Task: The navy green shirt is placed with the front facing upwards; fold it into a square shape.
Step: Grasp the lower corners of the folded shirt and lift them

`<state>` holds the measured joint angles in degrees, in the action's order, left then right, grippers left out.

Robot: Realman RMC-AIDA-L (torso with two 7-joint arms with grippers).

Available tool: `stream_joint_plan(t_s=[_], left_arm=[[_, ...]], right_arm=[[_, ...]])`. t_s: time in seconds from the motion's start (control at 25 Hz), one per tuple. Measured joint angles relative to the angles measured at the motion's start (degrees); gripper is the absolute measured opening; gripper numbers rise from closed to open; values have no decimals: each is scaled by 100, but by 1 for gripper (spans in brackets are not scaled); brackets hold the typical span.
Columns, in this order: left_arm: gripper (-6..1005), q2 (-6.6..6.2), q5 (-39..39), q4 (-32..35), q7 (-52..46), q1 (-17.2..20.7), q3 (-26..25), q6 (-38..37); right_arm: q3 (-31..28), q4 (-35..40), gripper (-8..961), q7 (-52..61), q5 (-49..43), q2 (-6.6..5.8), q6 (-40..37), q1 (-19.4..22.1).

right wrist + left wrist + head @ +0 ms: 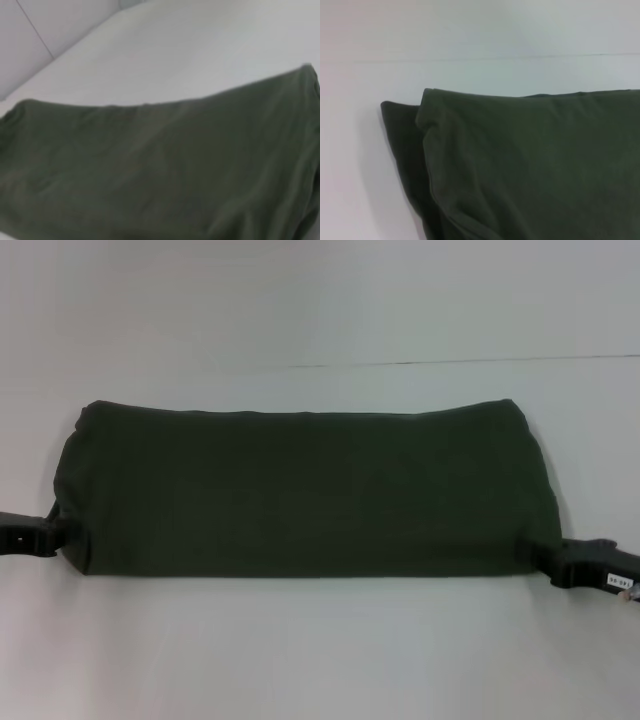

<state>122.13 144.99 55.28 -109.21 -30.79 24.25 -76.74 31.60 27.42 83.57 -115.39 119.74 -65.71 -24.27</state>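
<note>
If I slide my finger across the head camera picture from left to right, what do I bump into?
Left gripper at the shirt's left end → navy green shirt, folded into a long band on the white table → right gripper at the shirt's right end.

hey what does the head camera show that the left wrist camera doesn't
Only the head view shows both arms: the left gripper and right gripper at the near corners of the dark olive-green cotton shirt, folded into a wide band. Only the left wrist view shows one end close up, with a lower layer sticking out past the top one. Both show plain green fabric on the white table.
</note>
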Motion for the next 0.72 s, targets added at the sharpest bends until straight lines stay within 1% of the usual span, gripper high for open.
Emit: stream_joint_plan(t_s=[0.16, 0.36, 0.64, 0.72], left_arm=[[6, 17, -2, -20, 34, -42, 0, 8], [6, 34, -6, -21, 37, -46, 0, -56], [6, 39, -7, -2, 102, 26, 0, -256], [6, 33, -8, 111, 168, 115, -12, -435]], right_arm=[[-26, 172, 55, 32, 72, -4, -131, -29], [-32, 208, 53, 16, 116, -6, -207, -70], [-37, 333, 52, -13, 134, -10, -349, 16], [-44, 370, 52, -24, 139, -11, -439, 65]])
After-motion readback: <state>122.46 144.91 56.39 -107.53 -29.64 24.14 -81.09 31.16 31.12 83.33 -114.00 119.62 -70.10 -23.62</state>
